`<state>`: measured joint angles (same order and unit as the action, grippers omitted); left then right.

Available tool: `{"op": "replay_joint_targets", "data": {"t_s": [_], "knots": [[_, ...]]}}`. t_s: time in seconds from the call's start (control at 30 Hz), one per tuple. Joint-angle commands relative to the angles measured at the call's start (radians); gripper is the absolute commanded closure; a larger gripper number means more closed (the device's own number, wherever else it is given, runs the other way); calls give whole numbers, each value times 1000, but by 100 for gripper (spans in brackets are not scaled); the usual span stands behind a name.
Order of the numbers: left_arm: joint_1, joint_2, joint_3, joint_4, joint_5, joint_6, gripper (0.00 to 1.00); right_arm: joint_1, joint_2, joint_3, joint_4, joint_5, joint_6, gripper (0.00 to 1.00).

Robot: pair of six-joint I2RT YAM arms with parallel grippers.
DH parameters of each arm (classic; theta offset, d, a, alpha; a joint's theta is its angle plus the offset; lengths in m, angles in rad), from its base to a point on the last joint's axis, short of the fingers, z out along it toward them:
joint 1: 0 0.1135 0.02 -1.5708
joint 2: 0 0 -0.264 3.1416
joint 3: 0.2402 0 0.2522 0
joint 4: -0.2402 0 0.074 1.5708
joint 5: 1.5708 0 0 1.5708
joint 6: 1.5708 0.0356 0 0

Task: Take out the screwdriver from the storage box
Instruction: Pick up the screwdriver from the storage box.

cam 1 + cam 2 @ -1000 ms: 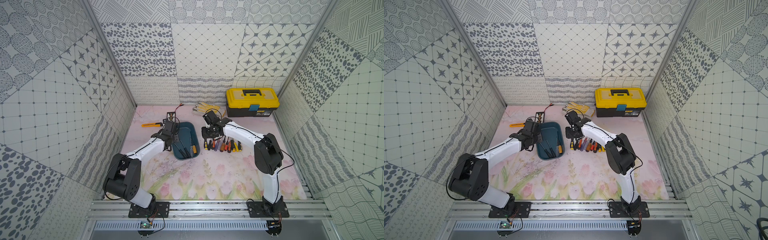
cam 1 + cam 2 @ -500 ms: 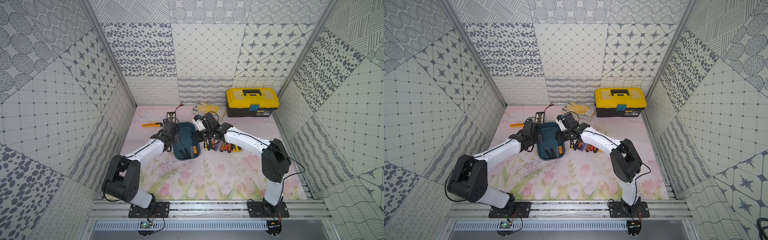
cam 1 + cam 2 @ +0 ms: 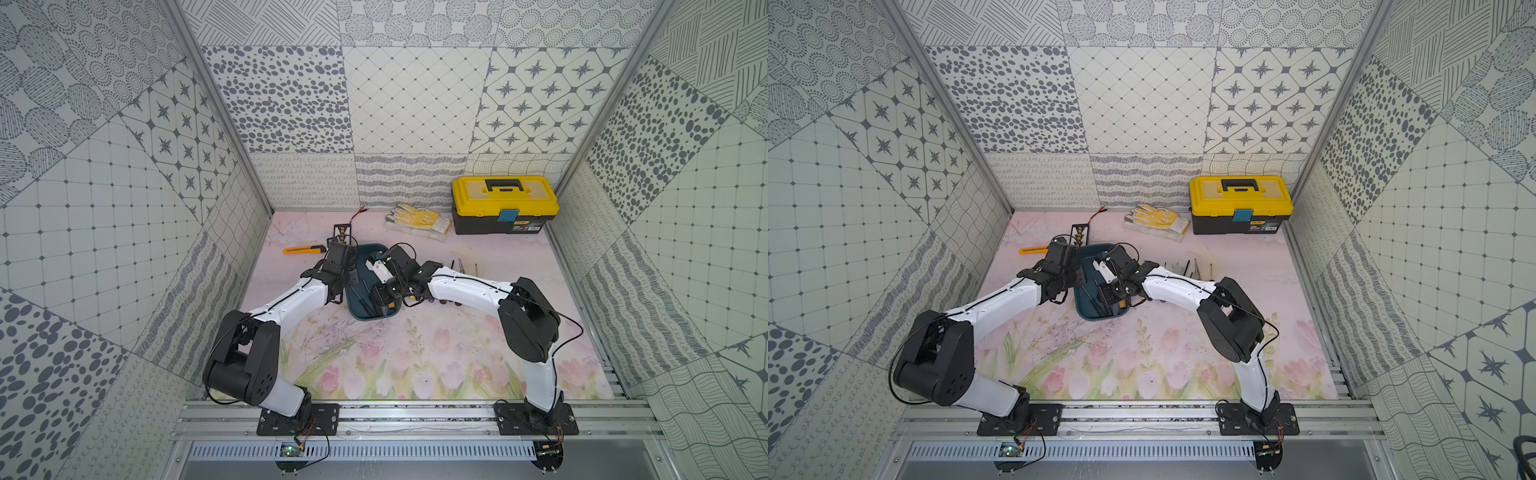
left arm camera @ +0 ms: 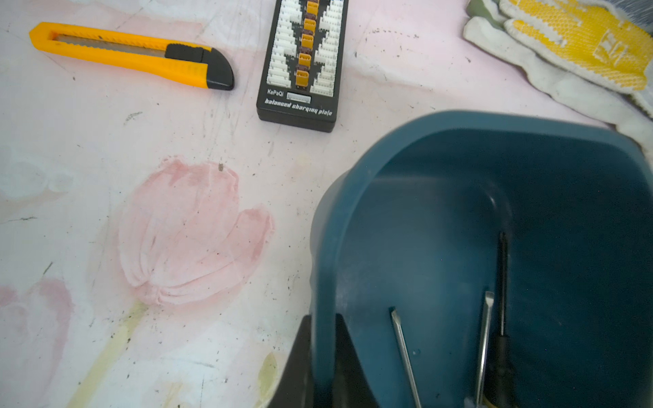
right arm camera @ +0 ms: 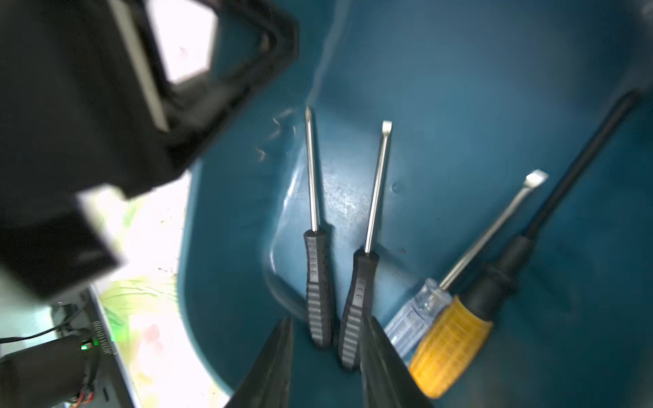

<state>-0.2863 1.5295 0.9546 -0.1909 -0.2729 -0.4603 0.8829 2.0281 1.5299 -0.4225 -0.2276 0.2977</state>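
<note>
My right gripper (image 5: 328, 323) is down inside the storage box (image 5: 459, 88), jaws partly open and holding nothing. Its 2 fingers (image 5: 279, 353) straddle the butt ends of 2 black-handled tools lying side by side on the box floor: a cross-tip screwdriver (image 5: 318, 282) and a flat-tip screwdriver (image 5: 357, 293). I see a gap between 1 finger and the cross-tip handle. The other finger sits close against the flat-tip handle, but I can't tell if it touches.

Just beside that pair lie a clear-handled screwdriver (image 5: 413, 319) and a yellow-handled screwdriver (image 5: 456, 335), handles touching. That makes 4 in the box, all tips pointing roughly the same way.

My left gripper (image 4: 323, 339) is clamped on the box's side wall, 1 finger inside and 1 outside.

In a top view the box sits on the flowered mat (image 3: 374, 365) between my 2 arms. On the mat beside it, partly hidden under my right arm, lies a row of loose screwdrivers (image 3: 1187, 266).

Beyond the box are a yellow utility knife (image 4: 130, 53) and a black charging board (image 4: 300, 63), then a pair of gloves (image 4: 572, 46). A yellow-lidded toolbox (image 3: 505, 203) stands against the back wall.
</note>
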Motion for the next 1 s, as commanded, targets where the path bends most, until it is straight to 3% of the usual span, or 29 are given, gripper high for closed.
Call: {"op": "replay_joint_targets", "data": {"t_s": [0.0,0.47,0.8,0.97], "knots": [[0,-3,14,62,21,2,100,11,35,41,11,36,-4,64],[-2,-1,15,63,25,0,100,15,163,155,-79,143,2,65],[-1,-2,15,60,21,-1,100,24,216,198,-110,151,18,67],[-3,-3,15,57,20,-2,100,27,249,238,-149,151,21,73]]}}
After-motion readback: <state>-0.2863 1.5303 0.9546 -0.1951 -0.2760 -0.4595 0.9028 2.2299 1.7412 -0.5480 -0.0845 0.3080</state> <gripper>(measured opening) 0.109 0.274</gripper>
